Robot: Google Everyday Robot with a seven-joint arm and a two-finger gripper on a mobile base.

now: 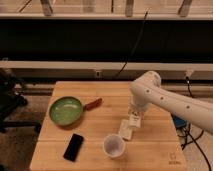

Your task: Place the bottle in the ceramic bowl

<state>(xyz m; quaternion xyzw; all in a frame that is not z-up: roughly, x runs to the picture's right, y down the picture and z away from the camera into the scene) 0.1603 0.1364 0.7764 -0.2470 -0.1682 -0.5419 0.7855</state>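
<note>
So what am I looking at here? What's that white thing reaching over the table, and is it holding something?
That is a robot arm, reaching in from the right. There is one picture only, looking down on a wooden table. At the arm's end sits the gripper, a pincer, shut on the bottle, which is small and white and hangs close by a pale packet. Also on the table: the ceramic bowl, green, with a reddish-brown object beside it, a black phone and a white cup.

Cup (114,146), phone (73,147), packet (126,130) on wooden table (160,147).
</note>
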